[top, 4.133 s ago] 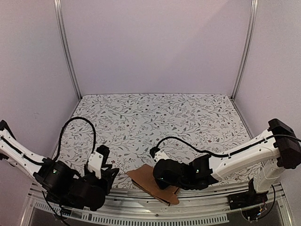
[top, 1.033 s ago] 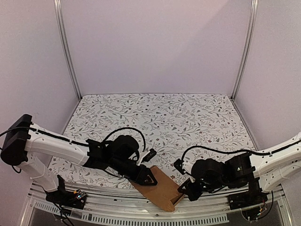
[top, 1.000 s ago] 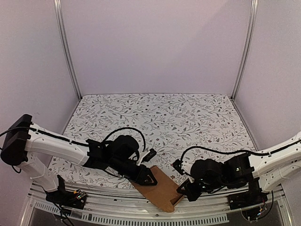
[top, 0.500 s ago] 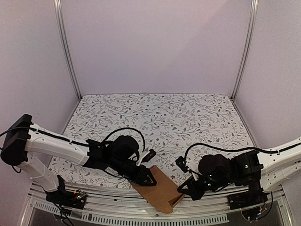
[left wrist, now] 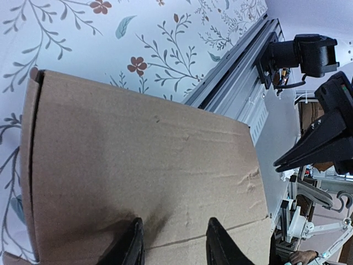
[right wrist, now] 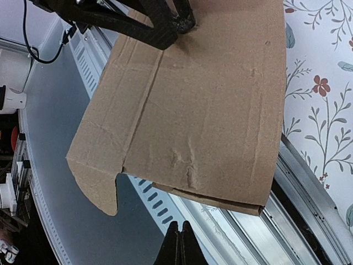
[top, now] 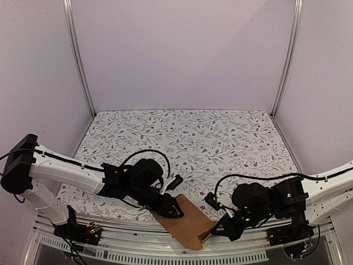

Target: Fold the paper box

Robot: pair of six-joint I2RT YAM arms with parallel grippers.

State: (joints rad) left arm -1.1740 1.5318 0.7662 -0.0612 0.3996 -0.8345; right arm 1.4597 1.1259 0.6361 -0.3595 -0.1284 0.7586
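At the near edge, the paper box [top: 190, 223] hangs partly out over the metal rail [top: 138, 243] that runs along the front of the table [top: 220, 138]. It is a flattened brown carton, and one small rounded flap [right wrist: 99, 187] sticks out at its nearest corner.

The right gripper [top: 223, 231] sits low over the rail, just beside the box's near right edge. In the right wrist view its fingertips [right wrist: 175, 243] are pressed together with nothing between them. They point at the double-layered edge of the cardboard, and a strip of slotted rail shows between tips and edge. The top view cannot settle whether they touch the box.

Farther in, the box lies at a slant, with its far end on the flowered tablecloth and its long creases running roughly toward the rail. The left gripper [top: 175, 210] comes in from the left and is set down on the box's upper face near the far left end. In the left wrist view the two fingers [left wrist: 132, 245] stand partly spread, and brown cardboard shows between and beyond them. A crease crosses just ahead of the tips. They bear on the flat panel rather than pinch any edge. The right wrist view shows the same dark fingertips [right wrist: 185, 22] resting on the cardboard surface.

Beyond the box, the patterned table reaches back to the pale walls.
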